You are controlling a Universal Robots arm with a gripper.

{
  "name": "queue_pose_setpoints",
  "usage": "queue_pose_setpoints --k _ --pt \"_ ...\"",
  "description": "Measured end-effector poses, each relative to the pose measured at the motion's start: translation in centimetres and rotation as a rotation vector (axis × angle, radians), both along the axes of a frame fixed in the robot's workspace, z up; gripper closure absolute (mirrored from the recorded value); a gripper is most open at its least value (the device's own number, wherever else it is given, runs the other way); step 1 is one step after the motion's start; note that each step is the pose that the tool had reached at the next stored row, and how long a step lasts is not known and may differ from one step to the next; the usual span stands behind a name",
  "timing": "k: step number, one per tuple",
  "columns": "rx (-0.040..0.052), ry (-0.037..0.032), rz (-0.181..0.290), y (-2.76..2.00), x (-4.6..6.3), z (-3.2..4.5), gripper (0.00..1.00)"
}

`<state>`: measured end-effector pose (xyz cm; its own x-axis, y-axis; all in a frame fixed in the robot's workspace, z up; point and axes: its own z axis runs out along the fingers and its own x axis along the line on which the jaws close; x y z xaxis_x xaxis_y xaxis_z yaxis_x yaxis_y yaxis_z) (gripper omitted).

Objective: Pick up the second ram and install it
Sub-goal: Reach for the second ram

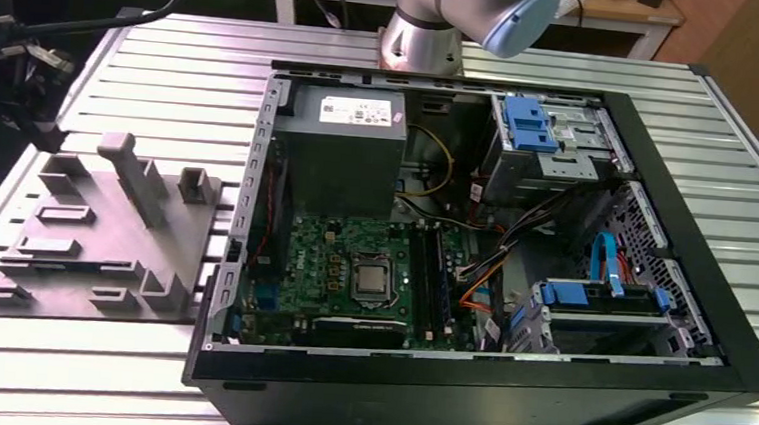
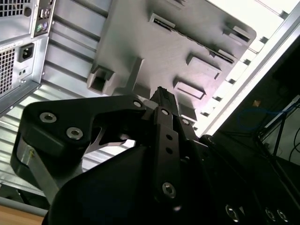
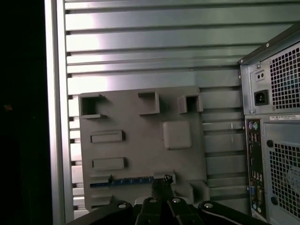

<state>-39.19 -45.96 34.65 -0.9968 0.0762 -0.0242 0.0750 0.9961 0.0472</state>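
The second ram is a thin dark stick with a blue edge. It stands on edge in a slot of the grey moulded tray, seen from above in the first wrist view. My gripper hangs well above the tray, its dark fingertips pressed together with nothing between them, over the end of the stick. In the second wrist view the same gripper points down at the tray. The tray lies at the exterior view's left, beside the open computer case.
The case lies on its side on a slatted metal table, with its motherboard, processor socket, power supply, cables and blue drive bays exposed. A tall grey slab rises from the tray. The arm's base stands behind the case.
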Motion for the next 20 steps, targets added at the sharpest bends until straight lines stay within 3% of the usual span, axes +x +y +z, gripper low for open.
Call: queue_pose_setpoints --k 20 --pt "0.0000 0.0027 0.000 -0.79 -2.0 -3.29 0.90"
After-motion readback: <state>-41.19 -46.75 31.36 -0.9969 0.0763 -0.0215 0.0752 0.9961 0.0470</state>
